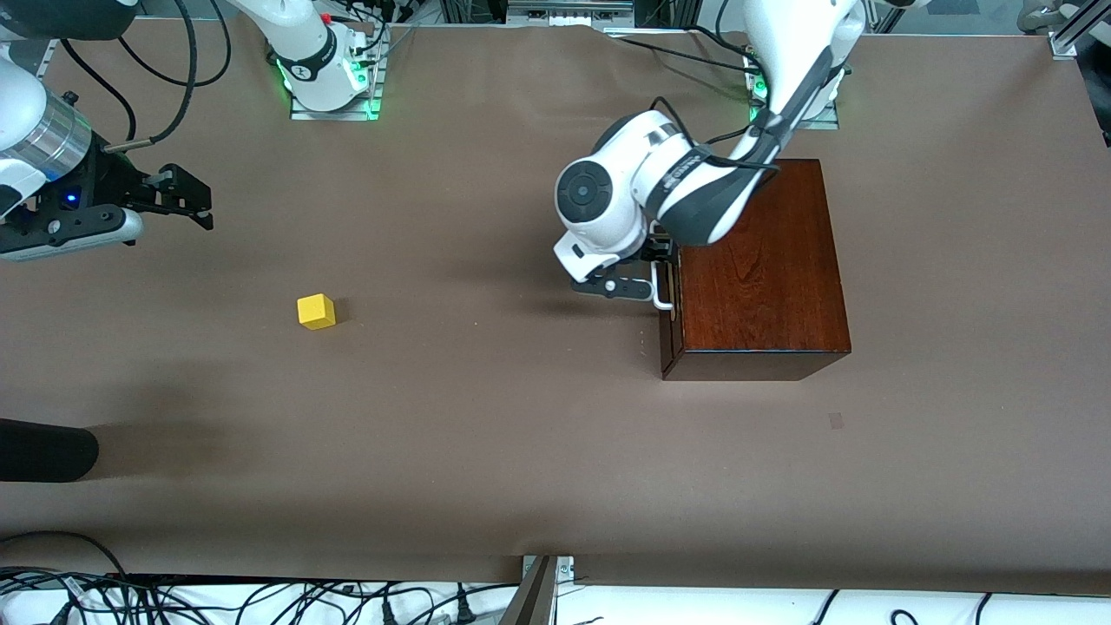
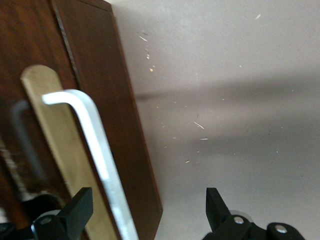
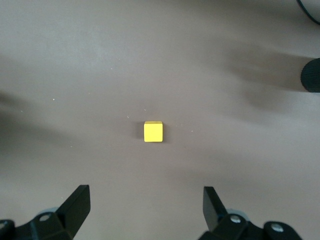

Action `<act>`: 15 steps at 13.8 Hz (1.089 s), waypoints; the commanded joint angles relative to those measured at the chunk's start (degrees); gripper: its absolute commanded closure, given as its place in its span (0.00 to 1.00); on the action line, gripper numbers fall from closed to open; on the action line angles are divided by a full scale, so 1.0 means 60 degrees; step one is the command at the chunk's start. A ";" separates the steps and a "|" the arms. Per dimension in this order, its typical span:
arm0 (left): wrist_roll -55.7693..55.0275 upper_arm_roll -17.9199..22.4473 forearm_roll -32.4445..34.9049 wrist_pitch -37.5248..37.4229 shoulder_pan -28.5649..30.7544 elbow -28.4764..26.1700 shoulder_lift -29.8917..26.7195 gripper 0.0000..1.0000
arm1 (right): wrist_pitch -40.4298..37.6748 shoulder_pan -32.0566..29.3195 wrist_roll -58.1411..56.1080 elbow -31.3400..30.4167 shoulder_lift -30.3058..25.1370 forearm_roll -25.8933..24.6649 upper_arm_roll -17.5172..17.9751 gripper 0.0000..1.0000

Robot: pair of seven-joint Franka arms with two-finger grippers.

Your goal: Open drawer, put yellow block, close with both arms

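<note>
The dark mahogany box (image 1: 764, 269) stands toward the left arm's end of the table. Its drawer (image 1: 668, 334) looks shut, with the front facing the right arm's end. My left gripper (image 1: 653, 276) is open at the drawer's front, its fingers on either side of the white bar handle (image 1: 664, 295). In the left wrist view the handle (image 2: 95, 135) runs between the open fingers of the left gripper (image 2: 145, 212) and touches neither. The yellow block (image 1: 316, 311) lies on the table toward the right arm's end. My right gripper (image 1: 193, 201) is open and empty, up in the air. The right wrist view shows the block (image 3: 153, 131) ahead of the right gripper (image 3: 146, 200).
A black rounded object (image 1: 43, 450) lies at the table's edge at the right arm's end, nearer the front camera than the block; it also shows in the right wrist view (image 3: 312, 75). Cables (image 1: 260, 599) run along the table's near edge. The brown table (image 1: 486, 417) is bare between block and box.
</note>
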 commanded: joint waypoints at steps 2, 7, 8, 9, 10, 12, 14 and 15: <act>-0.0275 0.0060 0.0418 0.0090 -0.0165 0.0160 0.0252 0.00 | -0.0149 -0.0054 0.0029 0.0219 0.0087 0.0013 0.0057 0.00; -0.0289 0.0060 0.1034 0.0177 -0.0151 0.0043 0.0545 0.00 | -0.0164 -0.0068 0.0029 0.0219 0.0087 0.0013 0.0027 0.00; -0.0333 0.0060 0.1035 0.0309 -0.0151 0.0029 0.0560 0.00 | -0.0164 -0.0068 0.0029 0.0219 0.0087 0.0013 0.0027 0.00; -0.0420 0.0060 0.1035 0.0353 -0.0165 0.0029 0.0618 0.00 | -0.0164 -0.0068 0.0029 0.0219 0.0087 0.0013 0.0027 0.00; -0.0508 0.0060 0.1035 0.0368 -0.0180 0.0029 0.0633 0.00 | -0.0164 -0.0068 0.0029 0.0219 0.0087 0.0013 0.0027 0.00; -0.0742 0.0031 0.0889 0.0732 -0.0268 0.0029 0.0648 0.00 | -0.0149 -0.0068 0.0029 0.0219 0.0101 0.0013 0.0027 0.00; -0.0831 0.0030 0.0844 0.1404 -0.0486 0.0043 0.0837 0.00 | -0.0149 -0.0068 0.0029 0.0219 0.0101 0.0013 0.0027 0.00; -0.0933 0.0030 0.0815 0.1858 -0.0633 0.0058 0.0955 0.00 | -0.0149 -0.0068 0.0029 0.0219 0.0101 0.0013 0.0027 0.00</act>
